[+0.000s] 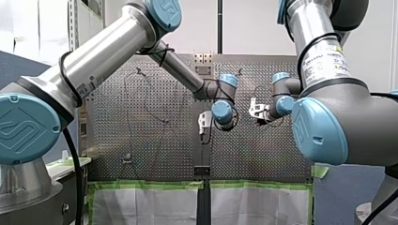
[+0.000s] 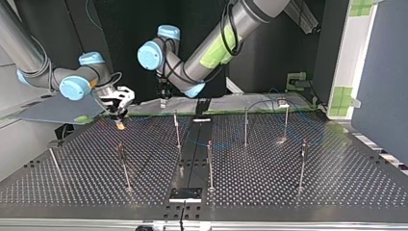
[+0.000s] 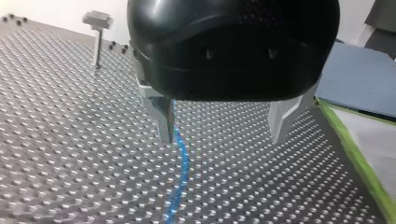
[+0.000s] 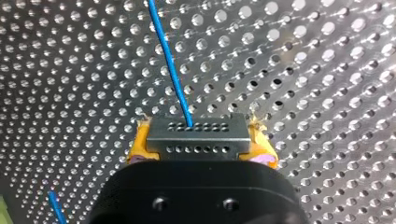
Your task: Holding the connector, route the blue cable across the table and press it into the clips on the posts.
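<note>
my right gripper (image 4: 201, 150) clamps its yellow pads (image 4: 138, 149) on the connector (image 4: 198, 133), the blue cable (image 4: 170, 65) running out ahead over the perforated table (image 4: 327, 70). my left gripper (image 3: 223, 123) stands spread, holding nothing, the blue cable just beside one metal finger (image 3: 161, 119).

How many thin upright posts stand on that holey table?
7 in the top view. Near row: post, post, post, post. Far row: post, post, post. Others may be hidden.
</note>
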### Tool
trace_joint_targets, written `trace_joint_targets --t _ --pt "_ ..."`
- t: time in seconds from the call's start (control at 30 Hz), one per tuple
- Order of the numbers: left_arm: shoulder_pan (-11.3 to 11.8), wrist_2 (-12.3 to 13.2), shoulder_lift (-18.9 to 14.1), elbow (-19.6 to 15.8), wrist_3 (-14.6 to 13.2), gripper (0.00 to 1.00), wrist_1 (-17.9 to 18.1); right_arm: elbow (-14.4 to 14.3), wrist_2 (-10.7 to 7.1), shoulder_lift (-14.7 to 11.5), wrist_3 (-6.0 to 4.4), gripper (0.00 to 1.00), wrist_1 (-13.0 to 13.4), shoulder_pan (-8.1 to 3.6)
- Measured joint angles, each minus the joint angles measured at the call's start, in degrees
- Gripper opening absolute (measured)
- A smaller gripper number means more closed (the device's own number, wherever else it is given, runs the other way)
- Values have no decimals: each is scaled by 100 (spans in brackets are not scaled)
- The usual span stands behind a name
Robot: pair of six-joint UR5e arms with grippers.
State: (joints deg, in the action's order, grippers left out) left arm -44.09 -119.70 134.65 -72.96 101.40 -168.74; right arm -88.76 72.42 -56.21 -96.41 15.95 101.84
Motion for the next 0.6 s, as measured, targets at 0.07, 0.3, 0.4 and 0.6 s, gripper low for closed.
trace_joint_targets --t 0.07,0.3,0.4,0.6 --pt "-17 -18 149 151 51 100 -64 -17 -83 -3 24 0 -13 -30" --pt "-40 -192 310 579 115 100 -76 -39 -294 -20 53 0 -20 -80" --pt "-42 -263 317 762 122 100 -69 -40 -399 -25 53 0 -21 -87" --pt "-42 -308 404 1141 139 100 -67 -41 -459 -34 37 0 -21 -89"
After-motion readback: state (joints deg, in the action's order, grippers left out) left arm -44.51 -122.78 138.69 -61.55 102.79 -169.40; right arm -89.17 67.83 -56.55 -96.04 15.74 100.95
